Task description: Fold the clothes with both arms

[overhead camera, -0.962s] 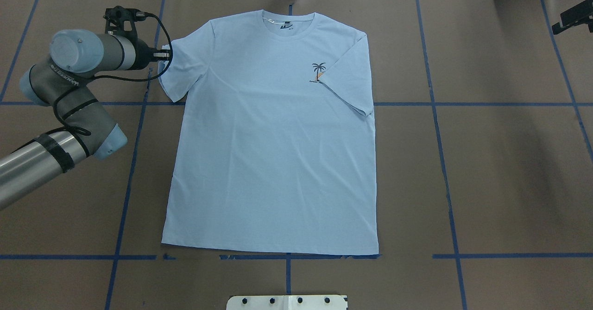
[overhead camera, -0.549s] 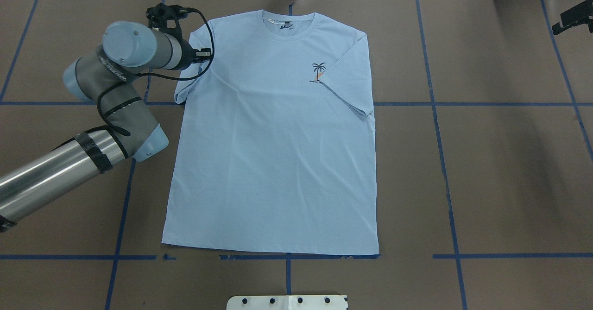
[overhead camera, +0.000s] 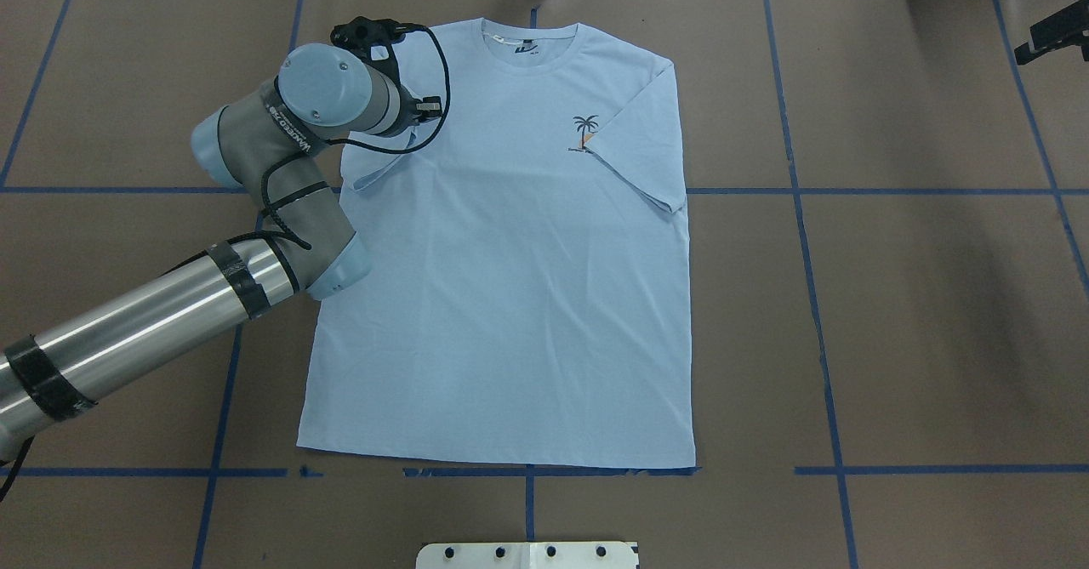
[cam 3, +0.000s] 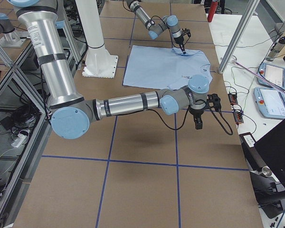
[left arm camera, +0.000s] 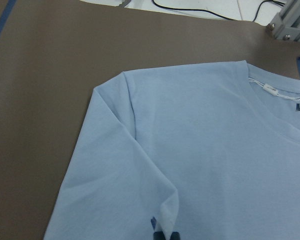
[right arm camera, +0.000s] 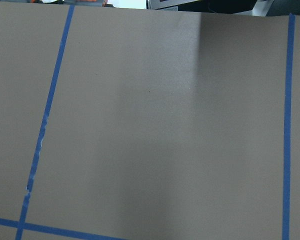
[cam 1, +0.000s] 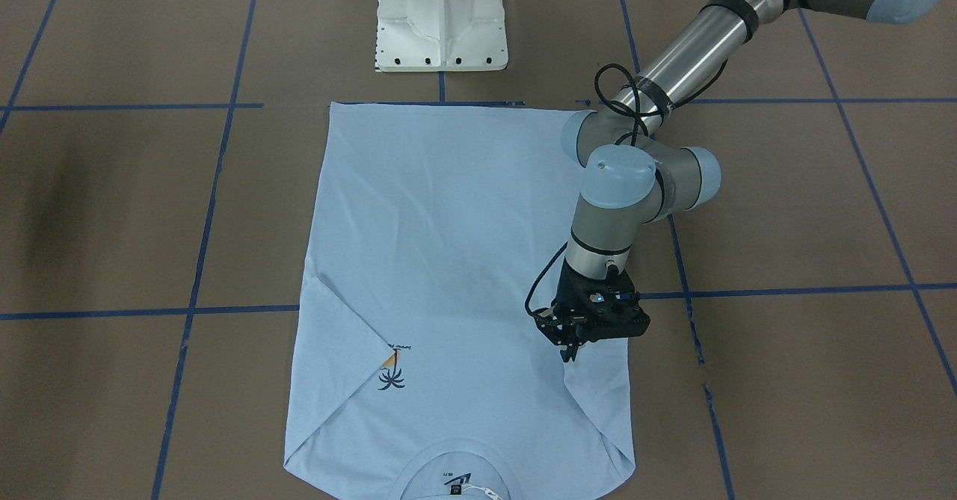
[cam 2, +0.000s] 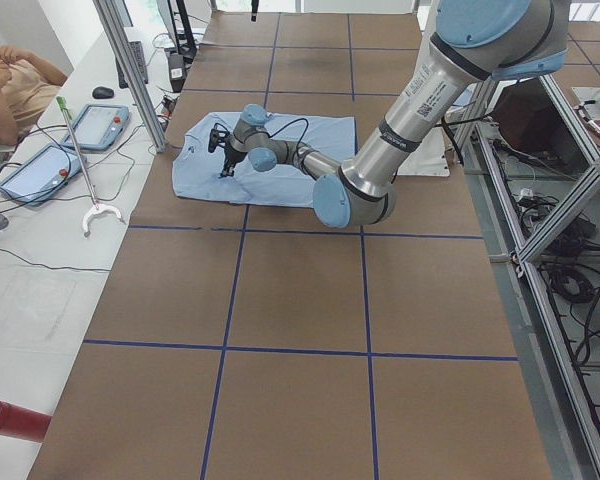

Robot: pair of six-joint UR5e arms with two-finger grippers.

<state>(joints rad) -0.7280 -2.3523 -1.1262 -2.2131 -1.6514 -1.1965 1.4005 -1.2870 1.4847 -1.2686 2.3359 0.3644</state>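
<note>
One sleeve (overhead camera: 642, 156) lies folded on the T-shirt (overhead camera: 510, 297), flat on the table (overhead camera: 893, 339). The left gripper (cam 1: 570, 350), apparently clenched on the other sleeve (overhead camera: 374, 169), must lay it inward and release. Right gripper (cam 3: 198, 124): empty, above the bare table; cannot tell whether open or closed.

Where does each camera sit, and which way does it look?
Front-facing: across the table, facing the base, steeply down on the T-shirt; left arm shows.
Overhead: behind the base, looking forward and down; left arm shows.
Exterior left: table's left end; left arm near.
Exterior right: table's right end; right arm near, left arm far.
Left wrist: close above the T-shirt's shoulder; left gripper at the bottom edge.
Right wrist: bare table only.
Shared: front-facing and overhead both show the palm print.
</note>
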